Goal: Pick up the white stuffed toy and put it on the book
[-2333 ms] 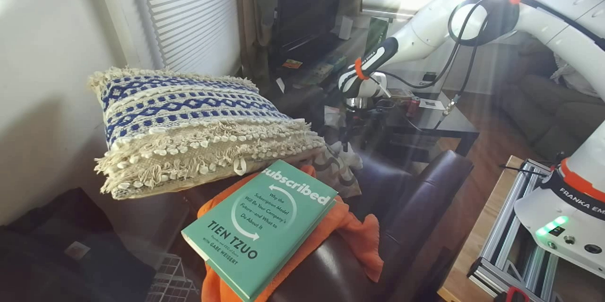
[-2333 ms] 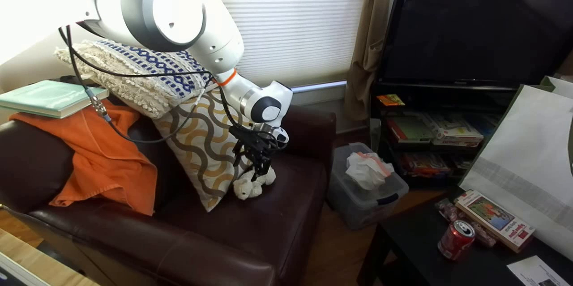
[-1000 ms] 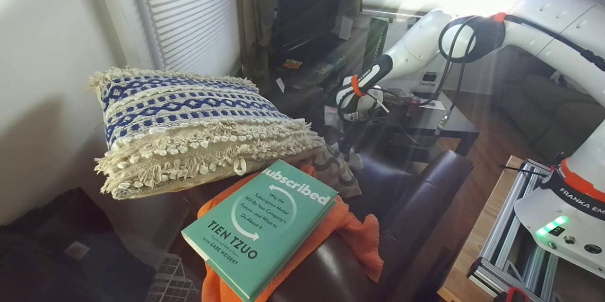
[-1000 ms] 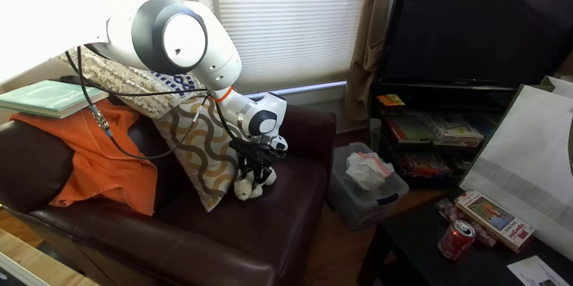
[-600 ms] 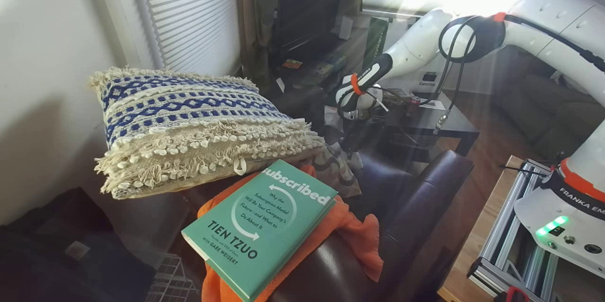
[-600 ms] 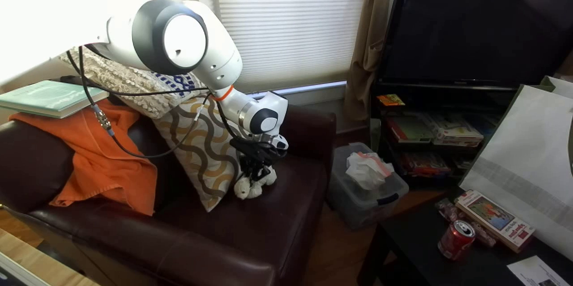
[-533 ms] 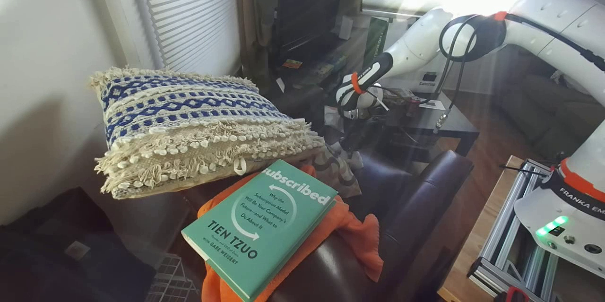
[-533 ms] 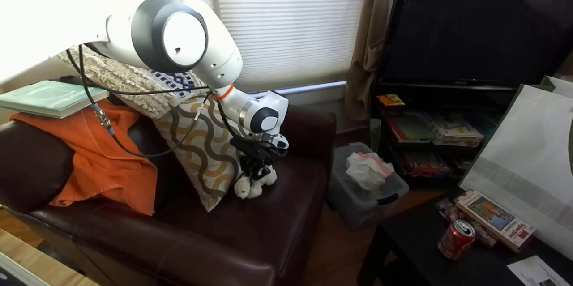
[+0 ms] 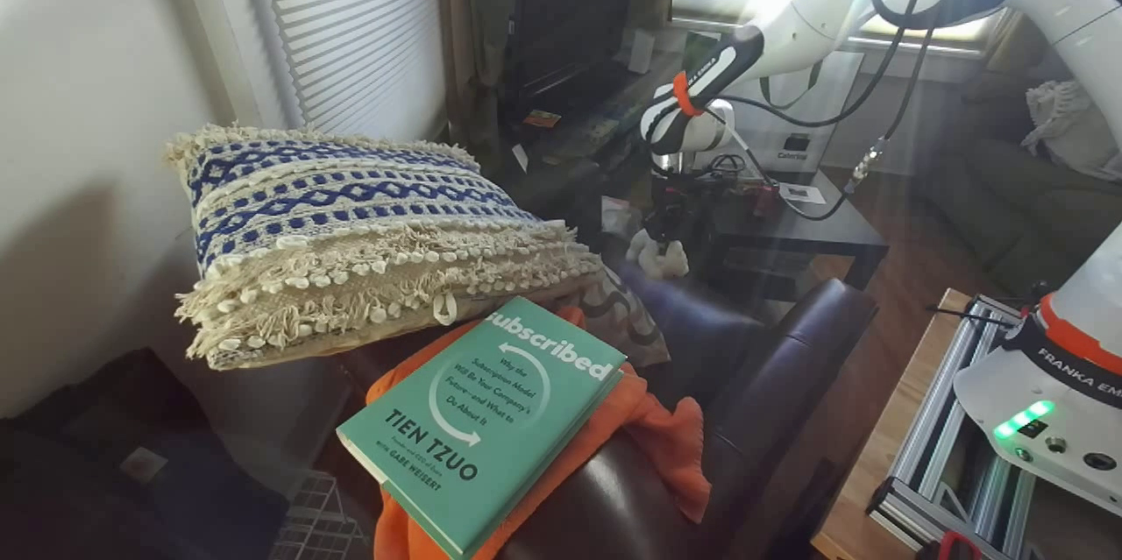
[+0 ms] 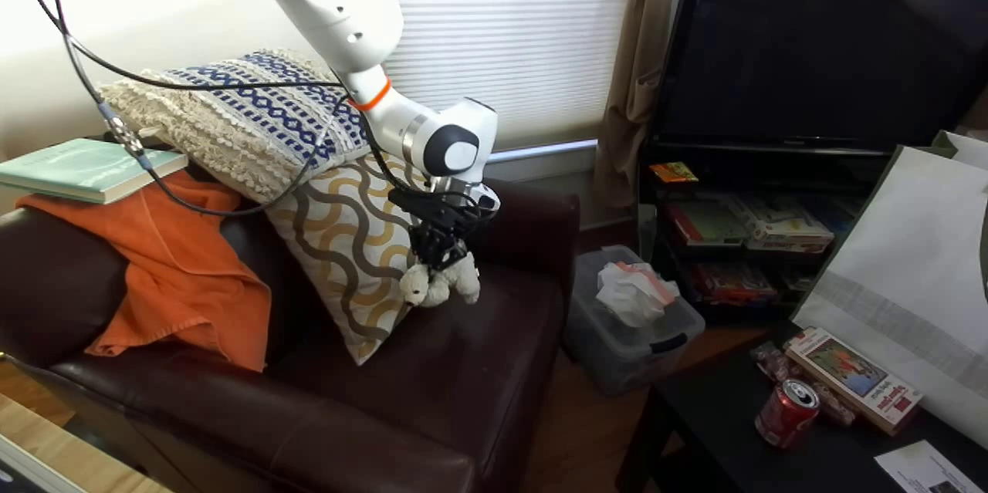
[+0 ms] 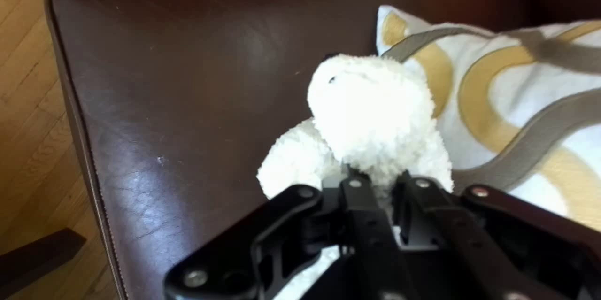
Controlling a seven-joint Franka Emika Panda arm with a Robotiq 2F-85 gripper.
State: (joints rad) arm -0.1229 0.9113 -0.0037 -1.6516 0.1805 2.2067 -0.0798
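Note:
The white stuffed toy (image 10: 438,289) hangs just above the dark leather seat, legs down, in an exterior view. My gripper (image 11: 378,179) is shut on the fleece of its back, behind the head; in the wrist view the toy's head (image 11: 371,103) points away from the fingers. Another exterior view has the toy (image 9: 659,258) below the black gripper (image 9: 671,231), beyond the cushions. The teal-green book (image 9: 491,420) lies face up on top of the sofa back, with nothing on it; it also shows at the left as the pale book (image 10: 85,169). The fingertips are partly buried in fleece.
Under the book drapes an orange cloth (image 10: 170,269). Beside it rest a fringed blue-and-cream pillow (image 9: 351,201) and a wavy-patterned pillow (image 10: 351,246), the latter close to the toy. A plastic bin (image 10: 617,354) and a black table (image 10: 718,431) stand past the seat.
The gripper went down around the toy and closed on it. Since half a second ago the arm has risen, lifting the toy off the seat. The book has not moved.

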